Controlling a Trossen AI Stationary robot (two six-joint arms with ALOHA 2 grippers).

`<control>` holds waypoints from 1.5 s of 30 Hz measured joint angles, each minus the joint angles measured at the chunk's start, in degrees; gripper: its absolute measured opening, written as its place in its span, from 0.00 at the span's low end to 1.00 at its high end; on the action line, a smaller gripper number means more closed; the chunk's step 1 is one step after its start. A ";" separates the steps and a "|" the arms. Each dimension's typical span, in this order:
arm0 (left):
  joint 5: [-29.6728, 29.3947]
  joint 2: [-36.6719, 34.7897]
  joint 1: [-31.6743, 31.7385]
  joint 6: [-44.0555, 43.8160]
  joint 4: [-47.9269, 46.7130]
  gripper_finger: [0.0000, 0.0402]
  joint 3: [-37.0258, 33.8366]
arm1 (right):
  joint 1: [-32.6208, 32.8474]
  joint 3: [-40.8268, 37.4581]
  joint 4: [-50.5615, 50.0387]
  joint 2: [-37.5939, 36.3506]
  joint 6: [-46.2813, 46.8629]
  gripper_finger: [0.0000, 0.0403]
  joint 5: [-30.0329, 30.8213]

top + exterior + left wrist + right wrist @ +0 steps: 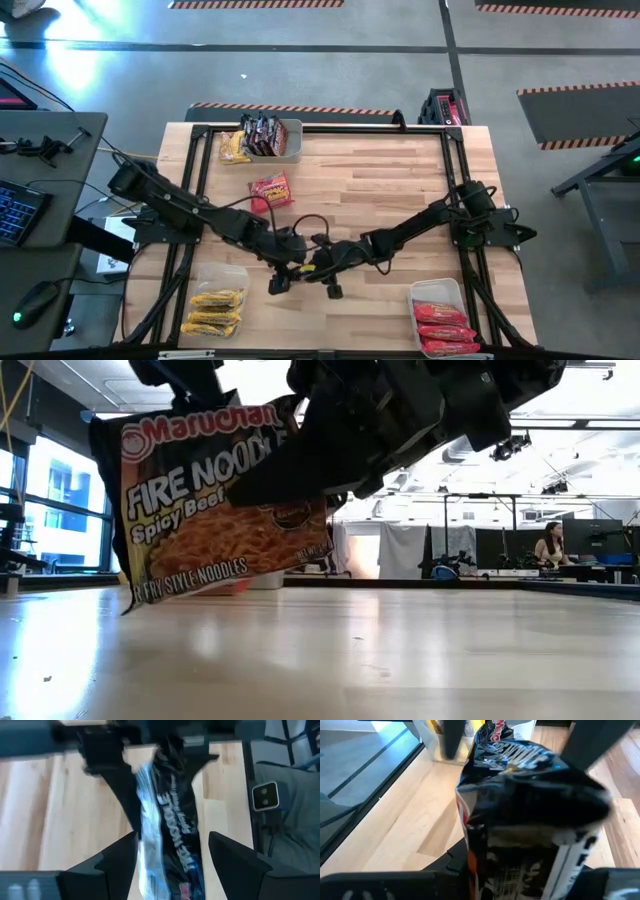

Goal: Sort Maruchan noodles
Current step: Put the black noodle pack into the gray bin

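A dark Maruchan Fire Noodle packet (pixel 215 510) hangs in the air over the table's near middle, clear of the wood. My right gripper (pixel 170 742) is shut on it. My left gripper (pixel 172 840) is open, with one finger on either side of the packet's body; I cannot tell whether either finger touches it. In the high view both grippers meet at the table's near centre, left (pixel 285 272) and right (pixel 325 268). A red packet (pixel 270 190) lies flat on the table farther back. A yellow packet (pixel 233 148) lies beside the far bin. My right gripper pinches the dark packet between its two fingers at one end (pixel 167 760), the end away from my left gripper. In the low view the fingers come down from above and from the table's right onto the packet's upper right part (pixel 300 455). The packet hangs tilted below them, lifted clear.
A clear bin (pixel 290 140) at the far left holds dark packets. Another bin (pixel 222 275) at the near left holds yellow packets, and a third (pixel 440 290) at the near right holds red ones. The black frame (pixel 330 128) runs round the table. A person sits in the room beyond.
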 joint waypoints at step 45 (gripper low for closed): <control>-5.58 -7.92 6.41 -12.05 -11.32 0.20 -0.02 | 4.38 -5.67 -28.60 -20.88 -1.23 0.39 22.56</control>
